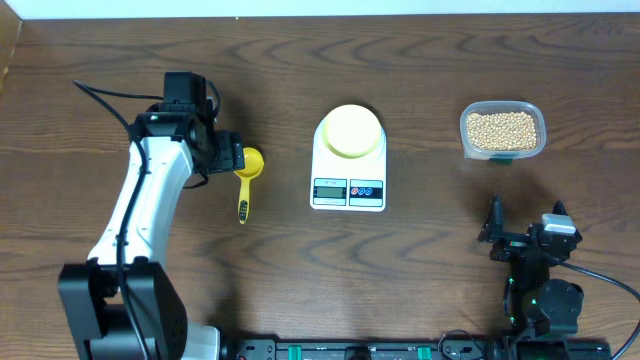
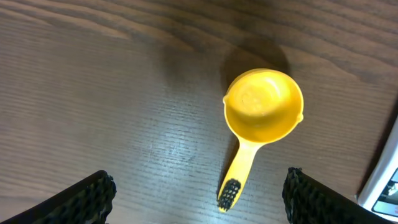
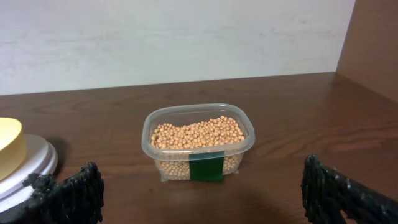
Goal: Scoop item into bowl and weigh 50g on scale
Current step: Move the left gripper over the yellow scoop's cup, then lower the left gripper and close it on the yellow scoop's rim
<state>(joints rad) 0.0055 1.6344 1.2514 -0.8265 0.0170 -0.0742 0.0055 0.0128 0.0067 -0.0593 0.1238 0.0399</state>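
The small pale-yellow bowl [image 1: 351,131] sits upright on the far part of the white scale [image 1: 348,172], mid-tabletop, with the scale's display and two buttons on its near edge. Well apart on my right, tan beans [image 1: 502,130] lie heaped in a clear tub [image 1: 542,135].

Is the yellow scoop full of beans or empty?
Empty. The scoop has its cup facing up, and only bare yellow plastic shows inside. The beans sit in the clear tub.
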